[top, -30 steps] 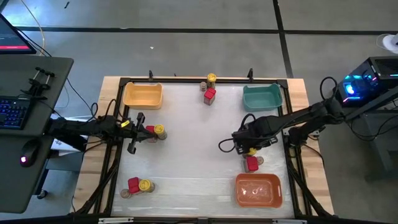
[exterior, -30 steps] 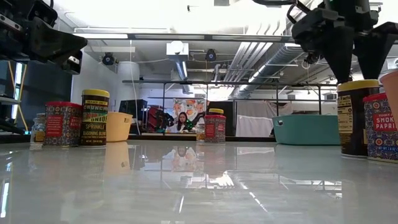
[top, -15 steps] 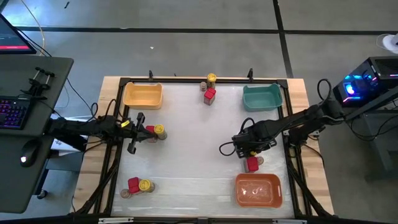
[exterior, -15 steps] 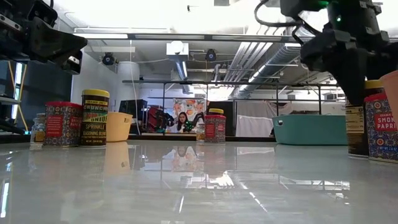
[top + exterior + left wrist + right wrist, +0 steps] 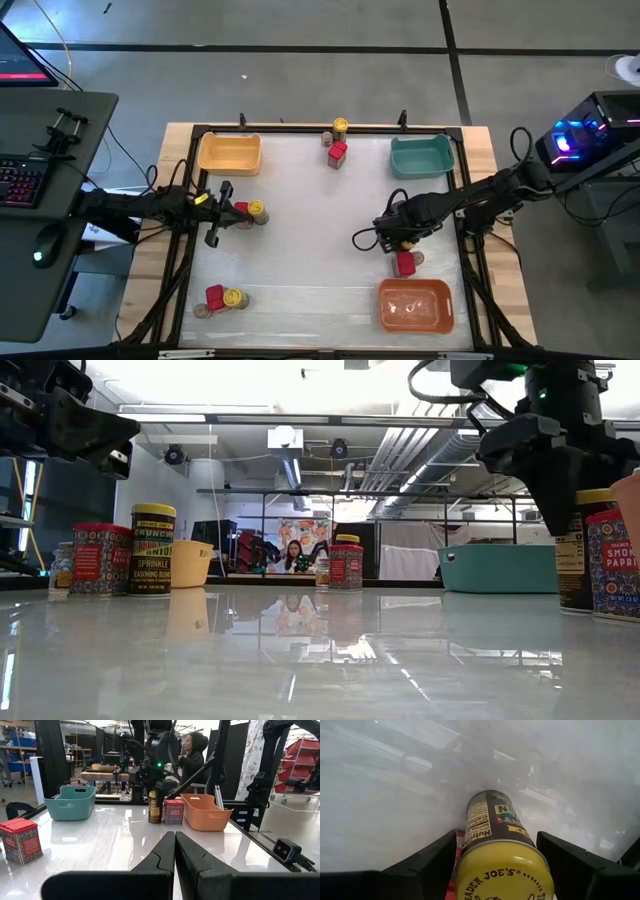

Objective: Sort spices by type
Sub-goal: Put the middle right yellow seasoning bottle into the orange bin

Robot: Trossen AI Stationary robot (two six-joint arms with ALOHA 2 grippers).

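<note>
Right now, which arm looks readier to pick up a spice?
The right. Its gripper is open with a finger on each side of a yellow-lidded jar, beside a red tin. The left gripper is shut and hovers off to the table's left.

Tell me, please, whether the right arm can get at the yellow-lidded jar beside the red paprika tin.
Probably yes: the right claw already straddles the yellow-lidded jar, one finger on each side, with nothing between; the red paprika tin stands close beside.
</note>
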